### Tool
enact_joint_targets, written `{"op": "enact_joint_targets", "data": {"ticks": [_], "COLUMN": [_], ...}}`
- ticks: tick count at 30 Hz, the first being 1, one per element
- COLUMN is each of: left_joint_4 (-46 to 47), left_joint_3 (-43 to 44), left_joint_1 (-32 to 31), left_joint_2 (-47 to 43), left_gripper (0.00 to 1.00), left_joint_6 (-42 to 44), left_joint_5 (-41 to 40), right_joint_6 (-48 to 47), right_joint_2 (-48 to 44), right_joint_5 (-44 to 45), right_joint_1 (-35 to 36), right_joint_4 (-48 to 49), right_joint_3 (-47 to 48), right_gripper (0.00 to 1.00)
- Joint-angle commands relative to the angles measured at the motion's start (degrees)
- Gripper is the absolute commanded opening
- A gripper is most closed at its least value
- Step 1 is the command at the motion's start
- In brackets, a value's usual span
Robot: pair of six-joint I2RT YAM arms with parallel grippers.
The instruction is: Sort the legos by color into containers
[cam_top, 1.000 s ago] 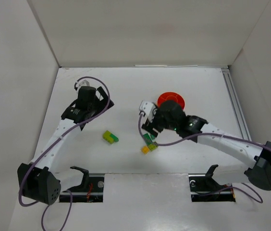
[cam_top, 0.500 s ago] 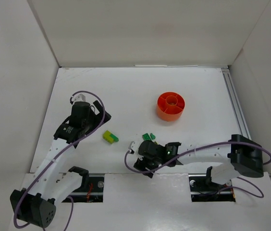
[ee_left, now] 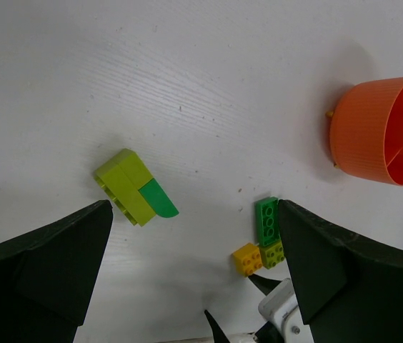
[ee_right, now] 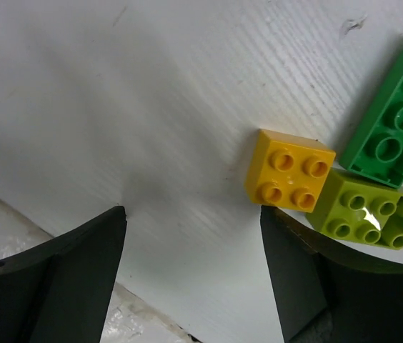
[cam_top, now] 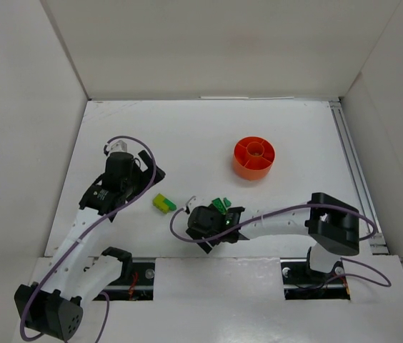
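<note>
Right gripper [ee_right: 193,214]: fingers spread, nothing between them, low over table [ee_right: 151,86]. Yellow brick [ee_right: 289,177] just ahead, touching lime brick [ee_right: 366,211]; green brick [ee_right: 394,128] beside them. Top view: wrist hides yellow and lime, only green shows. Left gripper [ee_left: 193,207]: wide apart, empty, above lime-green pair [ee_left: 133,189]. Orange dish [cam_top: 254,158] well apart from bricks.

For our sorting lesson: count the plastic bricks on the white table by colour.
Green: 3, the studded green plastic brick, the small green plastic piece beside it and the green plastic wedge
Lime: 2, the large lime plastic block and the small lime plastic brick
Yellow: 1, the small yellow plastic brick
Total: 6
</note>
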Motion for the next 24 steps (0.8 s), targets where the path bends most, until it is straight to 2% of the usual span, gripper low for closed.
{"op": "enact_joint_targets", "data": {"ticks": [1,8,15,17,20,21,23,24], "left_joint_4": [-0.7,-1.2,-1.2,-1.2,-1.2,-1.2,-1.2,-1.2], "left_joint_3": [0.6,0.6,0.6,1.2,1.2,1.2,1.2,1.2], "left_joint_1": [0.3,0.3,0.3,0.3,0.3,0.3,0.3,0.3], "left_joint_2": [-2.0,-3.0,-2.5,-2.5,-3.0,-3.0,-3.0,-3.0], "left_gripper": [0.99,0.99,0.99,0.99,0.99,0.99,0.99,0.99], "left_joint_6": [0.9,0.9,0.9,0.9,0.9,0.9,0.9,0.9], "left_joint_5": [0.3,-0.8,-0.8,-0.8,-0.8,-1.3,-1.3,-1.3], "right_joint_6": [2.7,5.4,-3.4,-4.8,-4.8,-4.8,-4.8,-4.8], "right_joint_2": [1.6,0.5,1.7,3.0,3.0,3.0,1.3,1.3], "right_joint_5": [6.4,7.2,5.2,3.6,2.9,2.4,2.4,2.4], "right_joint_1": [-0.7,-4.3,-5.6,-6.3,-6.8,-6.8,-6.8,-6.8], "right_joint_4": [-4.1,-5.8,1.3,1.8,1.8,1.8,1.1,0.3], "right_joint_3": [1.7,-0.9,0.9,1.5,1.5,1.5,1.5,1.5], "right_gripper": [0.81,0.82,0.82,0.78,0.67,0.6,0.4,0.36]}}
